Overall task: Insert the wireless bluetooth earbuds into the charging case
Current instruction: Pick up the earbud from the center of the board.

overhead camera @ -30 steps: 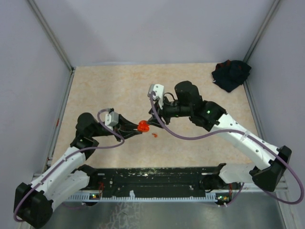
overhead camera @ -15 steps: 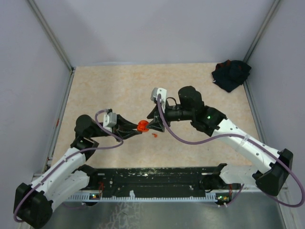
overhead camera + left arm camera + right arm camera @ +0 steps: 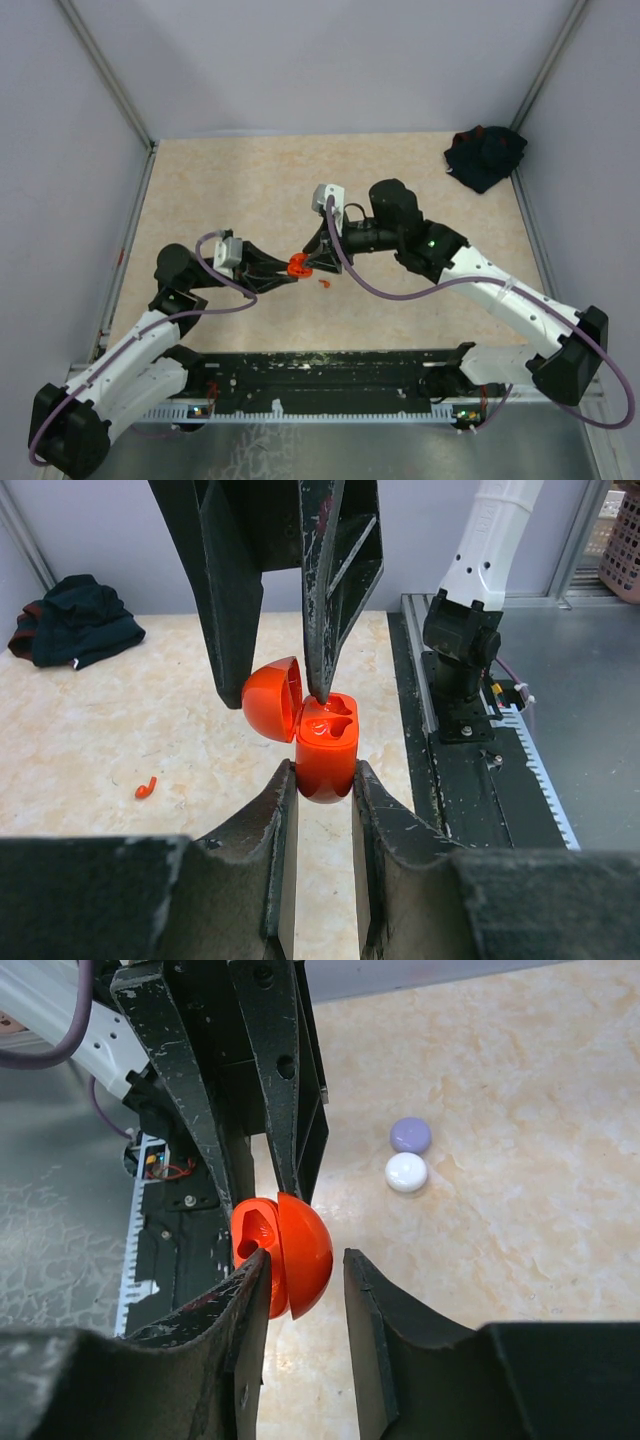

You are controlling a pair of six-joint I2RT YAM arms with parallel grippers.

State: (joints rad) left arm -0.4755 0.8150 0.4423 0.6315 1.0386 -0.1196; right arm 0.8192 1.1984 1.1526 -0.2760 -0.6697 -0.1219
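My left gripper (image 3: 322, 770) is shut on the base of an orange charging case (image 3: 326, 750) and holds it upright above the table. The hinged lid (image 3: 272, 698) stands open to the left. My right gripper (image 3: 305, 1257) comes from the opposite side, its jaws astride the lid (image 3: 308, 1245). One finger (image 3: 318, 670) rests on the case's open top. The other finger (image 3: 375, 1300) stands a little off the lid's outside. A tiny red earbud (image 3: 146, 787) lies on the table beside the case (image 3: 298, 266), also seen from above (image 3: 323, 284).
A dark crumpled cloth (image 3: 485, 157) lies at the far right corner. A lavender disc (image 3: 410, 1135) and a white disc (image 3: 406, 1172) sit together on the table. The black rail (image 3: 320, 375) runs along the near edge. Grey walls enclose the table.
My right gripper has moved in over the open case and narrowed its jaws round the lid. The left gripper, still holding the case, has stayed in place.
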